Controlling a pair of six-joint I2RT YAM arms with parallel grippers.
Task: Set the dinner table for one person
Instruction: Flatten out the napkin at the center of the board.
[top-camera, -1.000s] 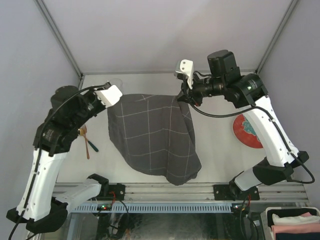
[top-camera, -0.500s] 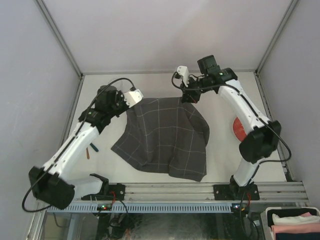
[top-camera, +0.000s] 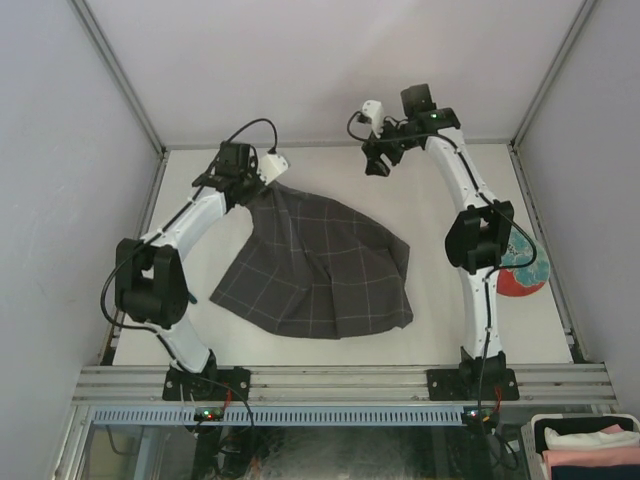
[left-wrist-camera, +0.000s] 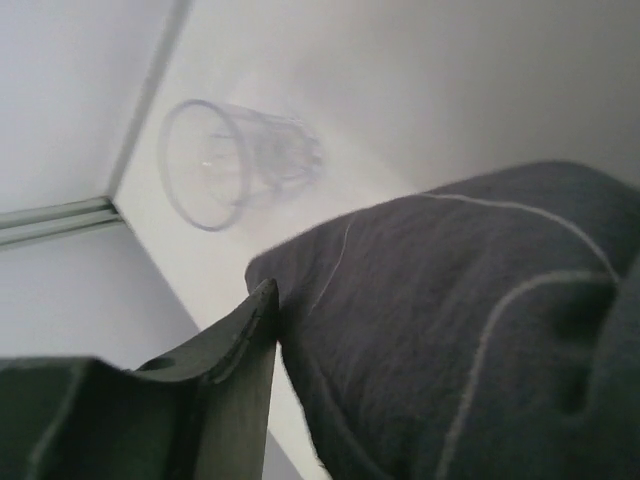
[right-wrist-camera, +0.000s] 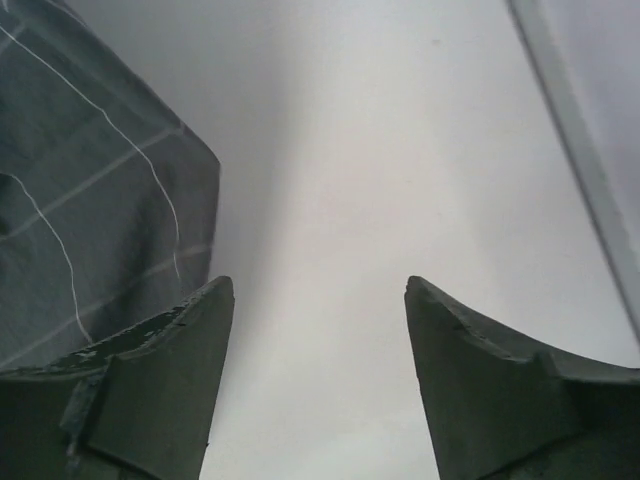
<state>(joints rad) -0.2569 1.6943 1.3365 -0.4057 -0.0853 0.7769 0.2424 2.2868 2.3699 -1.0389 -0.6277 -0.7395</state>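
Desk (top-camera: 410, 195): off-white, rail-edged, lying under both arms. Checked cloth (top-camera: 320, 270): spread mid-desk, wrinkled. Right jaws: apart, empty. Left jaws: set at the cloth's far corner; their state cannot be told. Step judged: cloth-laying. Next: red plate (top-camera: 524, 284) to be fetched onto cloth.

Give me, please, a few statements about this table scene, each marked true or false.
1. The right pincer is open with nothing between its fingers. True.
2. The checked cloth covers the red plate. False: the plate lies apart from the cloth, to its right.
3. A clear glass sits on the dinner table near the cloth. True.
4. The left pincer is at the table's near edge. False: it is at the cloth's far left corner.
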